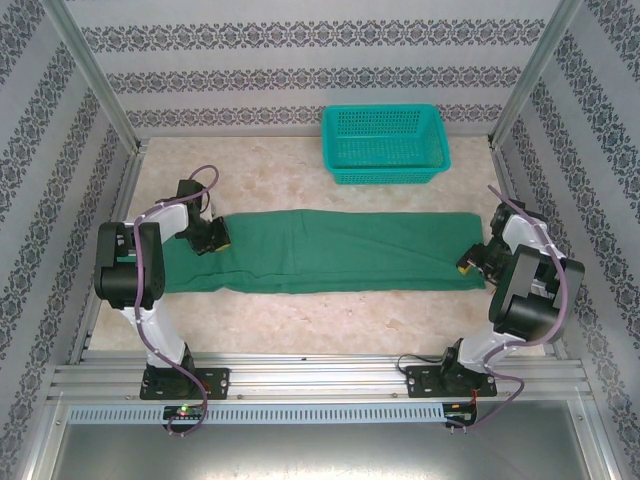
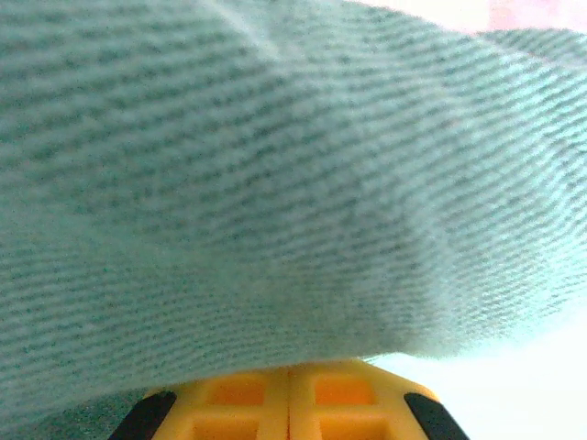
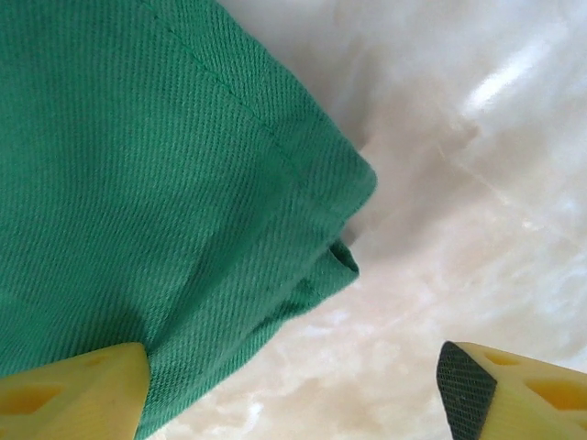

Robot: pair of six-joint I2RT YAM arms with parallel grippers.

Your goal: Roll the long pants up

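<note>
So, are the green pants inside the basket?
No, the long pants lie stretched out flat on the table, apart from the teal basket behind them.

Teal mesh basket (image 1: pixel 385 173) at far edge, marble-look table (image 1: pixel 300 320) (patterned walls (image 1: pixel 300 70) around).

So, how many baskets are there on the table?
1. The teal basket stands at the far edge of the table, right of the middle, apart from the long pants. None seems hidden.

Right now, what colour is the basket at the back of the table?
The basket is teal, clearest in the top external view.
</note>
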